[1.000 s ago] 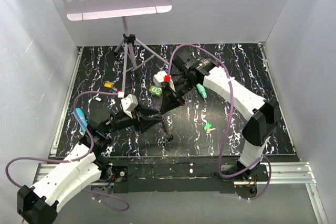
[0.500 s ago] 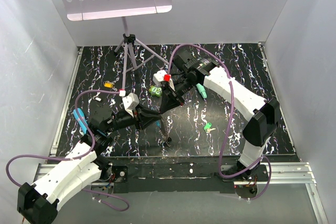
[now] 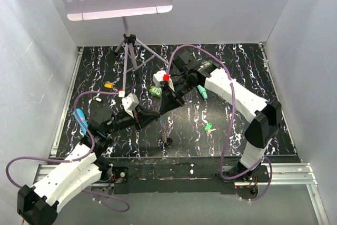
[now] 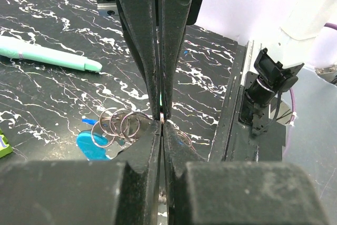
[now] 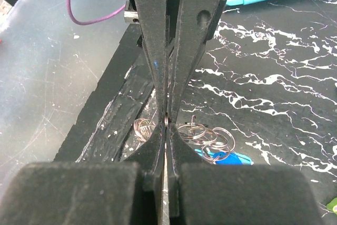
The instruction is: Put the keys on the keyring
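The keyring [image 4: 113, 127] is a string of thin metal rings with a blue plastic clasp [image 4: 90, 147]. It hangs well above the mat between my two grippers. My left gripper [image 4: 160, 122] is shut on one ring. My right gripper [image 5: 167, 119] is shut on the keyring [image 5: 208, 136] tip to tip with the left. In the top view the left gripper [image 3: 157, 116] and the right gripper [image 3: 162, 109] meet at mid-table. A light green key [image 3: 209, 128] lies to the right. A yellow-orange key [image 3: 109, 84] lies at the far left.
A chunky bright-green block [image 3: 155, 92] and a teal pen [image 3: 201, 92] lie behind the grippers. A blue pen [image 3: 80, 120] lies by the left arm. A music stand's tripod [image 3: 129, 51] stands at the back. White walls close three sides.
My left gripper's jaws have closed from open onto the keyring, right at the right gripper's fingertips. The right gripper has stayed shut and has hardly moved.
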Robot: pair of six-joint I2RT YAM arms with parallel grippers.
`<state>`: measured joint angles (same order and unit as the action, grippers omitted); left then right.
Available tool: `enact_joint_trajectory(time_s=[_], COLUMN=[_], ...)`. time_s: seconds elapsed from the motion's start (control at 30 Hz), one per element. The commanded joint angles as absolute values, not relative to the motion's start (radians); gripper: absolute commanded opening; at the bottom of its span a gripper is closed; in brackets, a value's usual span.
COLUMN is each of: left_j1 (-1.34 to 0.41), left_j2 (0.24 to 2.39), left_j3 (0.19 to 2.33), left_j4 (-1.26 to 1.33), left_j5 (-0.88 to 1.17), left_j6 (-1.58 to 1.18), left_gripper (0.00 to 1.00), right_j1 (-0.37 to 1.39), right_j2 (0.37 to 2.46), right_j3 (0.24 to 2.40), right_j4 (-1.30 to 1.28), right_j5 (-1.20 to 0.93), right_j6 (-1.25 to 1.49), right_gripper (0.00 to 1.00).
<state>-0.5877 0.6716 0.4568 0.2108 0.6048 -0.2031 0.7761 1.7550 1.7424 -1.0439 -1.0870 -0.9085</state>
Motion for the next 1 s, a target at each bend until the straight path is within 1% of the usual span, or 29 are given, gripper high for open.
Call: enact_joint_trajectory(time_s=[0.0,0.03,0.07,0.13,0.2,0.33,0.47,0.63,0.8,0.97], left_j1=[-0.591,-0.591,-0.591,-0.591,-0.591,-0.591,-0.591,-0.589,-0.591,-0.591], left_j2=[0.602,0.586,0.574,0.548,0.528,0.508,0.497,0.5,0.509,0.52], left_j3=[0.44,0.43,0.416,0.388,0.368,0.327,0.292,0.252,0.221,0.196], left_j4=[0.227,0.241,0.262,0.308,0.351,0.455,0.561,0.708,0.827,0.894], left_j5=[0.575,0.575,0.578,0.584,0.584,0.583,0.572,0.552,0.522,0.492], left_j6=[-0.198,-0.21,-0.225,-0.257,-0.291,-0.365,-0.431,-0.518,-0.578,-0.617], left_gripper=[0.0,0.0,0.0,0.0,0.0,0.0,0.0,0.0,0.0,0.0], right_j1=[0.784,0.784,0.781,0.773,0.765,0.752,0.752,0.752,0.75,0.753], right_j2=[1.683,1.677,1.669,1.654,1.641,1.614,1.594,1.585,1.588,1.589], right_j3=[1.721,1.718,1.715,1.713,1.721,1.727,1.689,1.626,1.612,1.591], right_j4=[-0.959,-0.953,-0.947,-0.934,-0.933,-0.939,-0.924,-0.824,-0.764,-0.718], right_j5=[-1.12,-1.126,-1.135,-1.172,-1.195,-1.235,-1.253,-1.233,-1.242,-1.249], right_j6=[-0.806,-0.793,-0.776,-0.75,-0.733,-0.715,-0.701,-0.599,-0.523,-0.46], right_gripper=[0.03,0.11,0.17,0.24,0.27,0.28,0.29,0.29,0.29,0.27])
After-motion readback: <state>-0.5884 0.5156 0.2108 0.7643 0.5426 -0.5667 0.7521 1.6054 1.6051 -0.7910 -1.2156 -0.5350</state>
